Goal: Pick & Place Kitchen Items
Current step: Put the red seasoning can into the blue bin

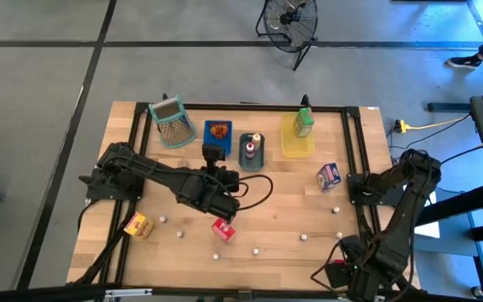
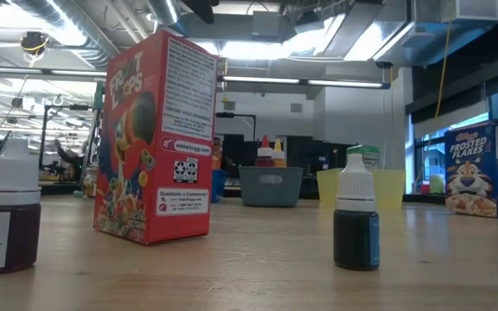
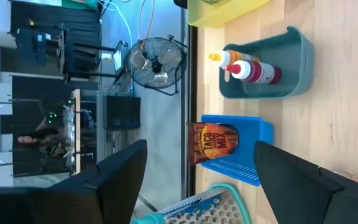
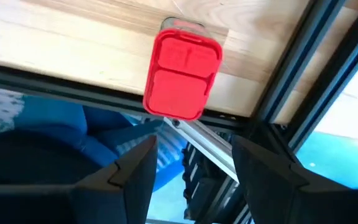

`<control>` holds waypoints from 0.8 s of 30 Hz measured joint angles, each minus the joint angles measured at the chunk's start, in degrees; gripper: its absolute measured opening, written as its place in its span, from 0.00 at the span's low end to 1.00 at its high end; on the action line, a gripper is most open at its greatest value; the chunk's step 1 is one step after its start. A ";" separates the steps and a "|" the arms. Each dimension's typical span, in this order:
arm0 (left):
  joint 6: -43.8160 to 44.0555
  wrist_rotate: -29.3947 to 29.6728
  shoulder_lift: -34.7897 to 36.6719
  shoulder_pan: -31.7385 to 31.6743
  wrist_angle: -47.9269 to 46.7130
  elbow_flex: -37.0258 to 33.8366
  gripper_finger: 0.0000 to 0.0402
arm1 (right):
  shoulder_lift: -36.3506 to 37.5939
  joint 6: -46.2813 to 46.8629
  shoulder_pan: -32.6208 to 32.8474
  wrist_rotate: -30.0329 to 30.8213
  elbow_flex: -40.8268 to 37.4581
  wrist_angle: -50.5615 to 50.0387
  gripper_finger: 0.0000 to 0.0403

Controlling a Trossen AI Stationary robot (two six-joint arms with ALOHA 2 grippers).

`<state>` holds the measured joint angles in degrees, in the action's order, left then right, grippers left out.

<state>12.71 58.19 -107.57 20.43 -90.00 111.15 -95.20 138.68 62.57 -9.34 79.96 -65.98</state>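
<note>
Right up close at counter level stand a dark little bottle with a white cap (image 2: 355,218) and the red Froot Loops carton (image 2: 156,138), upright on the wooden counter (image 1: 283,214).

From above, the left end effector (image 1: 215,161) hovers mid-counter with its fingers (image 3: 114,180) spread apart and nothing between them. Straight ahead of it sits the blue tray (image 3: 241,149) holding the brown Taco Mix packet (image 3: 213,142); beside that, the grey tray (image 3: 272,65) holds a red sauce bottle (image 3: 257,71) and a yellow-tipped one. The cheese grater (image 1: 171,121) lies off to the other side of the blue tray, and the yellow tray (image 1: 297,141) with a green carton (image 1: 303,122) lies beyond the grey one. Behind the left end effector, near its arm, is the red carton (image 1: 223,229), and farther back a yellow-orange carton (image 1: 137,225). Tiny white-capped bottles (image 1: 257,250) dot the near half.

The right end effector (image 4: 191,165) hangs off the counter's corner, fingers apart and empty, well away from the purple-white Frosted Flakes carton (image 1: 329,175).
</note>
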 joint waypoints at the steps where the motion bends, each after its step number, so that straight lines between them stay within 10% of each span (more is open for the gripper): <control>1: 0.00 0.00 0.00 0.00 0.00 0.00 0.72 | -0.34 0.00 0.00 0.24 0.00 0.01 0.52; 24: -7.06 -5.99 -0.07 0.04 7.45 0.00 0.72 | -3.19 -2.88 -0.28 0.74 0.00 1.53 0.52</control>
<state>5.65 52.21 -107.63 20.47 -82.55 111.15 -98.39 135.81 62.28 -8.60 79.96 -64.44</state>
